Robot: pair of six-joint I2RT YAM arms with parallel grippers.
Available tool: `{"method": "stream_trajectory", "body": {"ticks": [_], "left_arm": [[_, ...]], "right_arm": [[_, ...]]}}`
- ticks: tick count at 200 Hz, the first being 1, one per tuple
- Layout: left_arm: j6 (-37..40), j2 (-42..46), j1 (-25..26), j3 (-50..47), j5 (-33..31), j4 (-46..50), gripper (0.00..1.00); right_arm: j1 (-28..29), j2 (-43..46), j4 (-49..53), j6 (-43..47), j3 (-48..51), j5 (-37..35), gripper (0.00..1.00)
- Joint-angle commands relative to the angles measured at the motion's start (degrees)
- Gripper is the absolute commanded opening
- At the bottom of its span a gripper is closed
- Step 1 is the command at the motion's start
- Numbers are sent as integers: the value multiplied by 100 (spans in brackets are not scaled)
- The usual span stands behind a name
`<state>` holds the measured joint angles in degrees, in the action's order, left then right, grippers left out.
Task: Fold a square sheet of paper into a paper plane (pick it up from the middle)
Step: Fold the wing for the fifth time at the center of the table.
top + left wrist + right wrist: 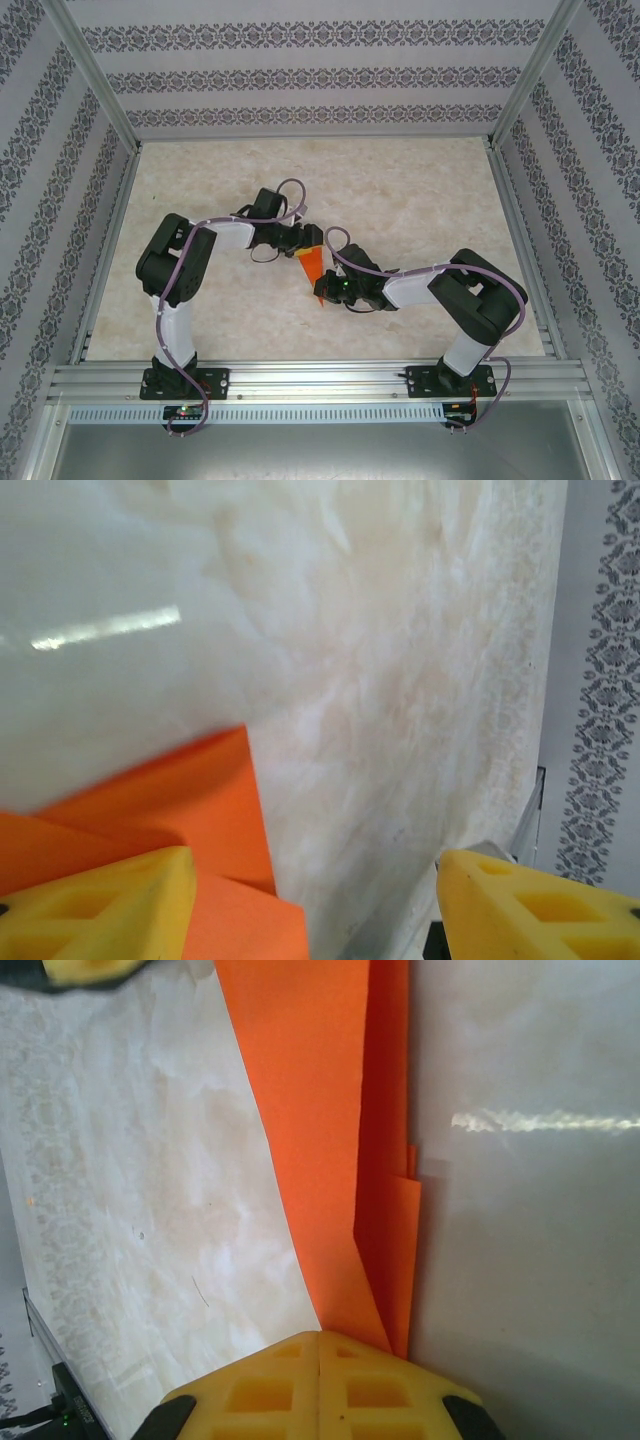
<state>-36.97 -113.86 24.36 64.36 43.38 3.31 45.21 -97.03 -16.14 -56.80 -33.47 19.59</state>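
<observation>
One paper plane [310, 1110], tip grasped by right claw [318, 1345]; left claw [315, 895] released.

So the left black-and-white arm [180, 270] and the right black-and-white arm [470, 300] both bend in toward the middle. The left gripper [320, 910] has its chunky yellow plastic fingers [100, 905] spread wide apart. The right gripper [318, 1345] has its fingers squeezed flat together, zero gap.

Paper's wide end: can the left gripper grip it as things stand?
Probably yes. The left gripper is open right at the paper, whose edge seems to reach between its jaws, nothing in the way. The right gripper is shut on the narrow tip.
</observation>
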Motion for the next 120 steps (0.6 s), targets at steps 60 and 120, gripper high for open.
{"method": "stream_trajectory", "body": {"ticks": [60, 120], "left_arm": [[604, -287, -541, 527, -556, 377, 66], [521, 613, -577, 728, -844, 973, 66]], "right_arm": [[-34, -361, 1544, 296, 328, 331, 0], [-47, -345, 1757, 654, 29, 423, 0]]}}
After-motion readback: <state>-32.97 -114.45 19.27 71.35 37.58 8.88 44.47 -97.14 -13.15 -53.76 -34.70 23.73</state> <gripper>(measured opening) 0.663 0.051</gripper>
